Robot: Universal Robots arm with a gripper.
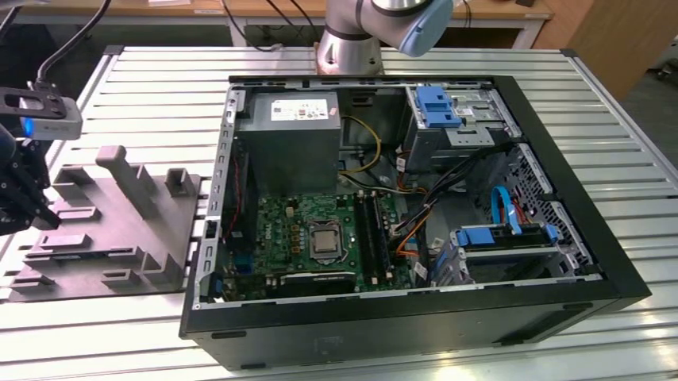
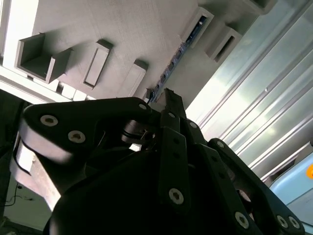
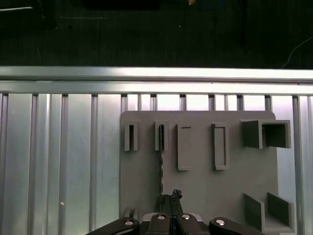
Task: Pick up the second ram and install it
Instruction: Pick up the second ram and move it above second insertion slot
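1. Second ram (image 3: 160,161), in the first wrist view, stood on its long edge on the grey fixture plate (image 3: 200,191), with its far end set in a slotted holder block (image 3: 160,136). It ran as a thin dark line from that block toward the gripper (image 3: 171,196). The jaws were closed, the two black fingers pressed side by side with no gap between them. Their tips sat just beside the stick's near end. Nothing could be seen clamped between them, and whether they touched the stick could not be told. The plate lay on a slatted aluminium table (image 3: 58,161).

2. In the second wrist view the second ram (image 2: 178,54) showed edge-on, a blue-green strip across the fixture plate (image 2: 122,29). The strip ended close to the fingertip of the gripper (image 2: 168,95). The jaws again looked closed, and the tip lay to one side of the strip rather than around it.

3. In the exterior view the gripper (image 1: 27,208) hung at the exterior view's left, over the far-left part of the fixture plate (image 1: 117,238). It was well apart from the open computer case (image 1: 424,325) and from the green motherboard (image 1: 286,230) inside it. The arm's base (image 1: 350,48) stood behind the case on the table (image 1: 604,103).
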